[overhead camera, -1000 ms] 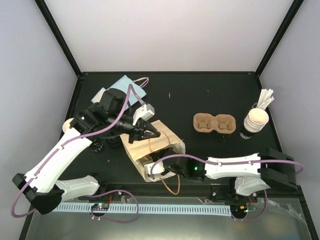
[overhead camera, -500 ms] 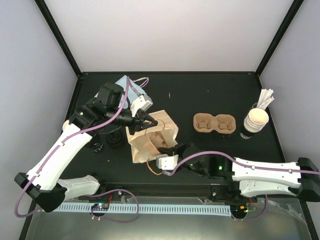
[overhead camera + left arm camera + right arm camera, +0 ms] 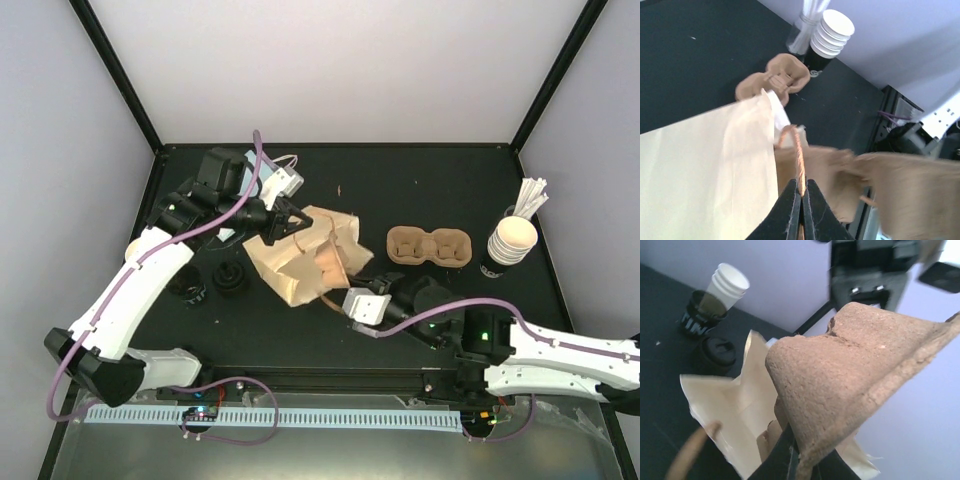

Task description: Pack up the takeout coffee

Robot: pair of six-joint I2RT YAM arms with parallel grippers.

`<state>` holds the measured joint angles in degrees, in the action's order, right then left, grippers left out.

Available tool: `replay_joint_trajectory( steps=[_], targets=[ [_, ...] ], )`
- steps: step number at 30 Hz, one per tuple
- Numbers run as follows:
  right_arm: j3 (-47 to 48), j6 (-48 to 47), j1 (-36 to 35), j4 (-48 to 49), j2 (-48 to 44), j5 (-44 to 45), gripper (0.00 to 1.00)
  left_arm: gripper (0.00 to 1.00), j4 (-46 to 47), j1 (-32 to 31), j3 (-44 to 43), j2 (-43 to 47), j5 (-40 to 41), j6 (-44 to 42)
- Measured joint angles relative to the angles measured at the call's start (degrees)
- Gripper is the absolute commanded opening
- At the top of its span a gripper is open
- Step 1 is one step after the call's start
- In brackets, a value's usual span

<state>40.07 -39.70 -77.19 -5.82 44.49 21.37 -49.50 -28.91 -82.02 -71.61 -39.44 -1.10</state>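
Far left, the takeout coffee (image 3: 729,282) stood upright by the table's left edge, half tucked behind the left arm in the overhead view, well apart from the bag. Just right of it sat a black printed cup and a black lid, side by side on the dark table (image 3: 420,180).

Then the left gripper (image 3: 801,202): jaws pinched right together on the bag's twisted brown handle (image 3: 798,157), with the paper bag (image 3: 290,268) lifted by its handle and its mouth turned toward the right arm.

At that mouth was the right gripper (image 3: 799,460), its fingers clamped tight on the edge of a brown pulp piece (image 3: 840,375), which filled most of the wrist view. How far inside the bag that piece reached, I couldn't tell.

Further right, a two-cup carrier (image 3: 428,247) lay flat on the table, both wells bare. At the far right, a stack of cups (image 3: 510,240) stood upright with white sticks (image 3: 532,195) just behind.
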Motion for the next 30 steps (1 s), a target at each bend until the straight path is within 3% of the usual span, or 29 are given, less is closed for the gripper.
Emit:
replay_joint_trajectory(
  steps=[7, 18, 30],
  targets=[
    [4.09, 1.51, 0.42, -2.23, -3.91, 4.50, 0.01, 0.02, 1.60, 3.54, -3.69, -4.57, 1.27, 2.69],
    [9.07, 10.29, 0.46, -18.05, -7.72, 6.12, 0.04, 0.02, 5.81, 11.65, -7.08, -6.29, 4.50, 7.80],
    [3.37, 13.70, 0.52, -25.59, 10.25, 8.66, 0.01, 0.02, 16.00, 15.28, -3.85, 1.90, 4.17, 12.79]
  ],
)
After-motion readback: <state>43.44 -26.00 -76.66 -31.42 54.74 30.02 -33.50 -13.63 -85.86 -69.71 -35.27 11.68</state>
